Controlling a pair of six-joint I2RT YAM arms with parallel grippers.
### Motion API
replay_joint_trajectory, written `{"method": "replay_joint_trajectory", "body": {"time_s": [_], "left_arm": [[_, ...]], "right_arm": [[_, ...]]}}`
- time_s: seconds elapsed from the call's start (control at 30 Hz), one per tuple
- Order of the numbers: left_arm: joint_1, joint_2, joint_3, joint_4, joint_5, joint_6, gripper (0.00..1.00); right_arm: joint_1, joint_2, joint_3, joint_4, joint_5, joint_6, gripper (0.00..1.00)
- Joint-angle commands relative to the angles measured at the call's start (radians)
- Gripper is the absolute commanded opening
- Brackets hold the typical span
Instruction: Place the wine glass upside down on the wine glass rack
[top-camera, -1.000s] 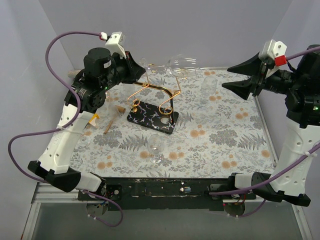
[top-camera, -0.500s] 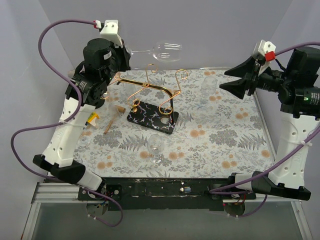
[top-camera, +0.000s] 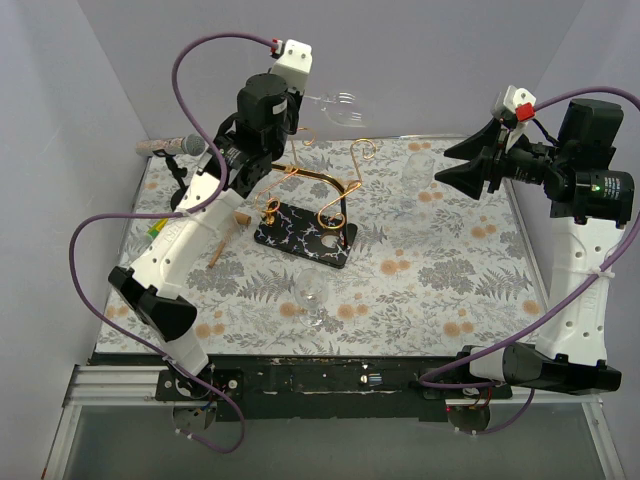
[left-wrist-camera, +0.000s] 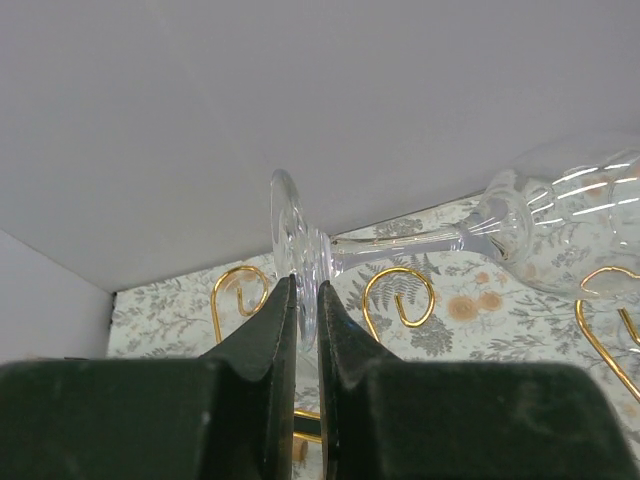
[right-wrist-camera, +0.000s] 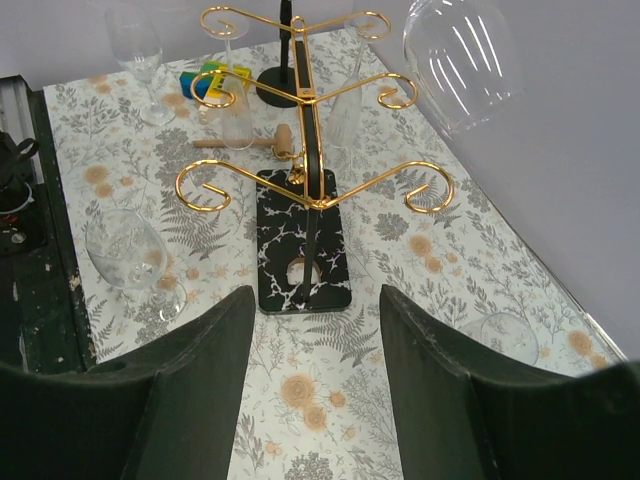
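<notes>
Left wrist view: the left hand (left-wrist-camera: 307, 295) is clenched on the foot of the wine glass (left-wrist-camera: 420, 243), holding it sideways in the air, higher than the gold wine glass rack (top-camera: 300, 230) on the table (top-camera: 450, 270). The right hand (right-wrist-camera: 318, 300) hangs open and empty.

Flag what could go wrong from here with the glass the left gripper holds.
1. The left gripper pinches only the rim of the foot of the wine glass, which lies sideways with its bowl far out. The glass could pivot or slip free.
2. The bowl hangs close to the curled wire ends of the wine glass rack. Turning it upside down here could knock glass against wire.
</notes>
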Motion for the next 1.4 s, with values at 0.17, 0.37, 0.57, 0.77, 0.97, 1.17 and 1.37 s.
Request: {"method": "replay_joint_trajectory", "body": {"time_s": [0.17,0.37,0.57,0.77,0.97,1.17,1.37], "left_arm": [[-0.045,0.021,-0.018,0.238,-0.162,0.277,0.0],[-0.046,0.044,-0.044,0.262,-0.172,0.313,0.0],[-0.046,0.05,-0.085,0.267,-0.153,0.328,0.0],[-0.048,0.057,-0.13,0.285,-0.156,0.359,0.0],[-0.046,0.059,-0.176,0.275,-0.128,0.374,0.0],[-0.046,0.051,-0.211,0.259,-0.103,0.382,0.0],[-0.046,0.041,-0.25,0.25,-0.085,0.387,0.0]], "right_arm": [[-0.008,-0.018,-0.035,0.036,-0.008,-0.002,0.61],[-0.009,-0.025,-0.054,0.038,-0.01,-0.003,0.61],[-0.009,-0.036,-0.078,0.041,-0.016,-0.006,0.61],[-0.011,-0.041,-0.087,0.044,-0.024,-0.006,0.61],[-0.011,-0.041,-0.093,0.045,-0.028,-0.005,0.61],[-0.011,-0.037,-0.095,0.047,-0.033,-0.005,0.61],[-0.012,-0.04,-0.11,0.051,-0.033,-0.006,0.61]]}}
